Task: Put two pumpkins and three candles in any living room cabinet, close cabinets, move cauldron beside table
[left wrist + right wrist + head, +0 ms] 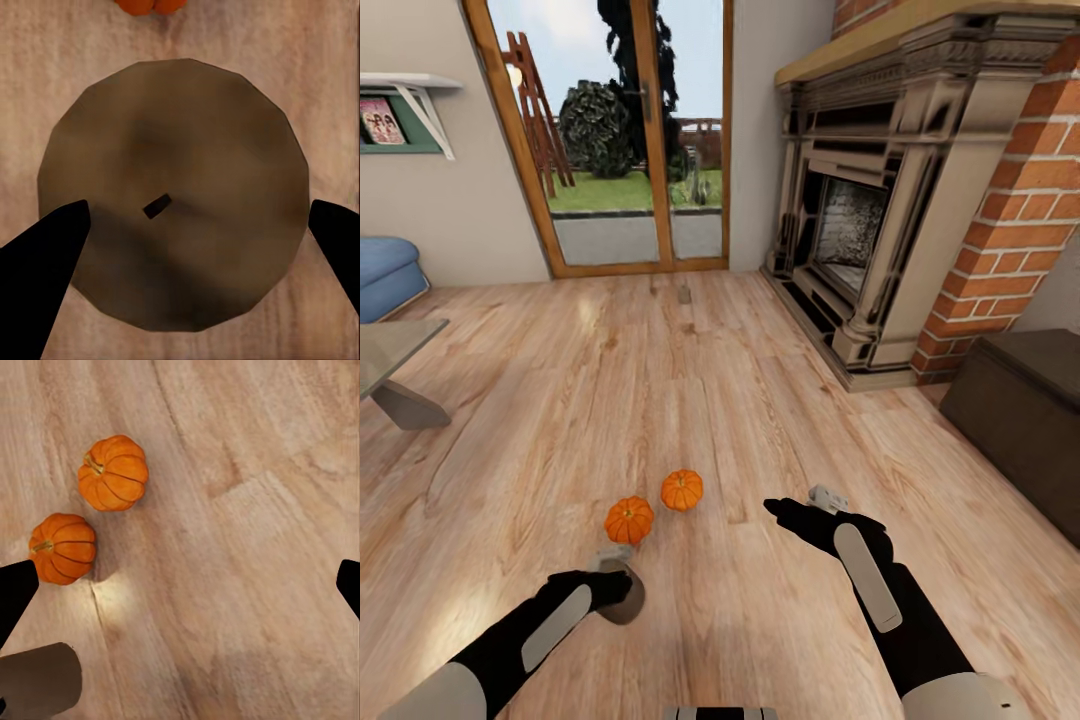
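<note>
The robot stood on a light wooden plank floor point(740, 420) in a living room, both arms reaching forward and low over the boards. Nearest, the left gripper point(622, 585) held a squat brown-grey candle point(176, 195) up off the floor; in the left wrist view its round top with a dark wick sat between the two black fingertips point(41, 259), which were spread wide on either side and gripping it. The right gripper point(800, 510) hovered over bare floor with its fingers also spread apart, holding nothing. Just beyond the left gripper lay the two pumpkins, the nearer pumpkin point(629, 520) close to the candle and the farther pumpkin point(682, 490) just beside it, apart from each other and upright on the boards. To the right, the dark-brown cabinet point(1025, 420) stood against the wall, its front shut, well apart from the pumpkins. A glass-topped table point(390, 355) edged in from the left, with a blue sofa point(385, 275) behind it. Open floor ran ahead to a brick fireplace point(860, 230) and a wooden-framed glass door point(615, 140); a small object, too small to tell, lay near the door.
</note>
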